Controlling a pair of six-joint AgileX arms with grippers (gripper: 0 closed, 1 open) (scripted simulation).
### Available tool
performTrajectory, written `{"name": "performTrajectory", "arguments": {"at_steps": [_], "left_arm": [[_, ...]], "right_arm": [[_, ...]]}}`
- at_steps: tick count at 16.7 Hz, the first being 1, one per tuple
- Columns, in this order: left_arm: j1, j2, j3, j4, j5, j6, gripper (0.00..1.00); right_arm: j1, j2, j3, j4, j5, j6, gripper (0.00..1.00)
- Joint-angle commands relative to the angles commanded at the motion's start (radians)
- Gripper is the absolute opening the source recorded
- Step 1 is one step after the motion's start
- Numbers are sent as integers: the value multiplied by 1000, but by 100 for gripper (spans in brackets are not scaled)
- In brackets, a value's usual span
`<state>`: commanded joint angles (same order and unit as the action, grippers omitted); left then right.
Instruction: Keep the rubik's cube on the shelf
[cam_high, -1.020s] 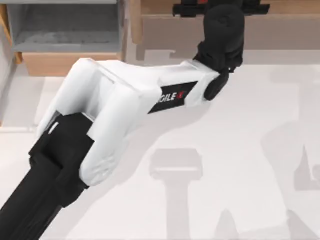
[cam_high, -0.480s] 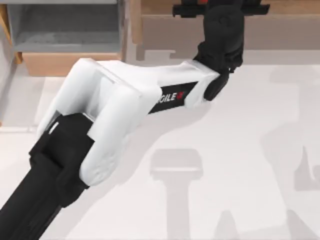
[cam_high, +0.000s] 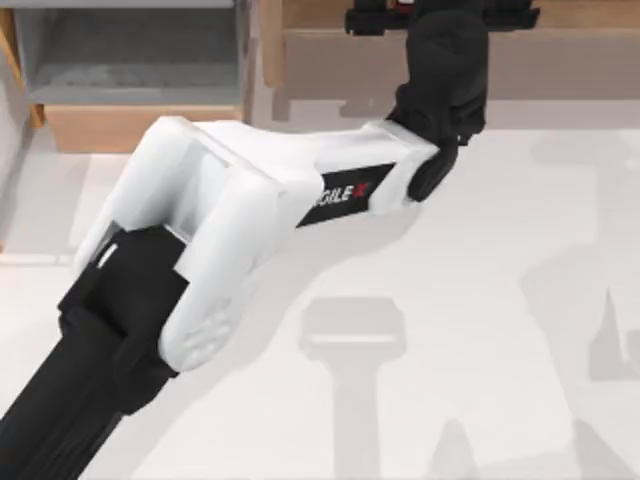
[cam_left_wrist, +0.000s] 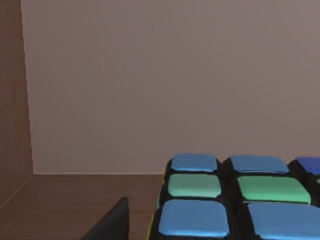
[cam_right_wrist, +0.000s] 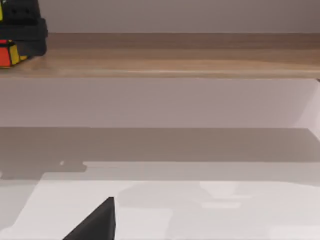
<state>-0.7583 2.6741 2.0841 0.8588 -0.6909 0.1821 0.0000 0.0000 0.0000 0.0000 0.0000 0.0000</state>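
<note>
The left arm reaches across the table (cam_high: 480, 300) to the shelf (cam_high: 580, 60) at the far edge. The left pincer (cam_high: 440, 15) hangs over the ledge, presumably to set down the rubik's cube (cam_left_wrist: 235, 197), which sits at the pincer on the shelf. Its grip cannot be told. Against the earlier frame, the pincer has stayed where it was.
</note>
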Motion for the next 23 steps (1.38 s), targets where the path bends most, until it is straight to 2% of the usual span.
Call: {"name": "performTrajectory", "arguments": {"at_steps": [7,11,14,17,20,23], "left_arm": [[-1,0,0,0,0,0,100],[-51,-96,-34,36,65,96,100],[-41,-257,-101,93,188,275,100],[62,-440,-190,157,351,514,100],[253,-611,-303,228,528,779,100],[503,-749,-452,304,702,1027,100]], "right_arm": [[0,0,0,0,0,0,100],[0,0,0,0,0,0,100],[0,0,0,0,0,0,100],[0,0,0,0,0,0,100],[0,0,0,0,0,0,100],[0,0,0,0,0,0,100]]}}
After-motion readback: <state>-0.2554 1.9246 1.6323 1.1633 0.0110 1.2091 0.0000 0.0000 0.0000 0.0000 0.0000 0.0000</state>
